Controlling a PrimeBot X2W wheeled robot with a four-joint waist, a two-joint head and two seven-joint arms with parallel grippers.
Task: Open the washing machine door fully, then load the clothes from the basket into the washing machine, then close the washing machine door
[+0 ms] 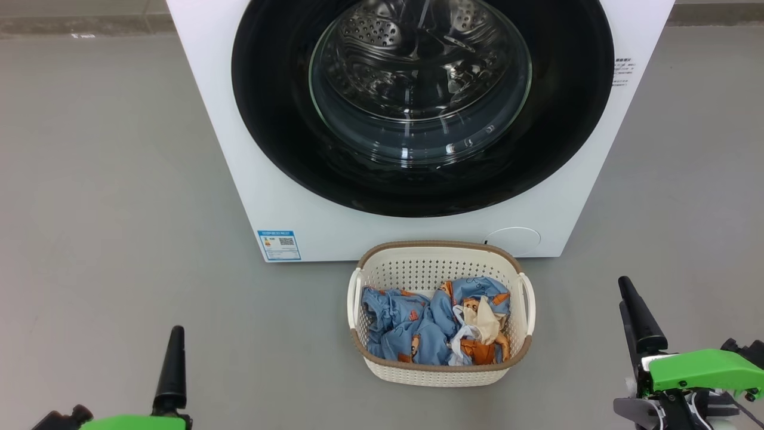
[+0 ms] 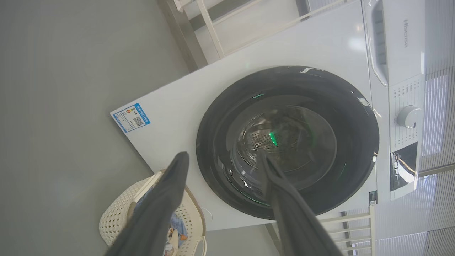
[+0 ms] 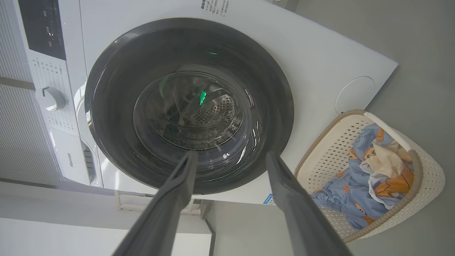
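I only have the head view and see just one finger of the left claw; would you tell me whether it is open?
Observer: Yes; the left wrist view shows the left claw open wide, holding nothing.
Operator: Thanks. And the right claw?
Observer: Its wrist view shows the right claw open and empty too.
Operator: Does the machine have a dial?
Observer: Yes, a round dial sits on the washing machine, above its door.

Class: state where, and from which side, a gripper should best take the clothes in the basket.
Probably the raised crumpled folds mid-heap of the clothes, from straight above: the basket walls them on every side, open only at the top.
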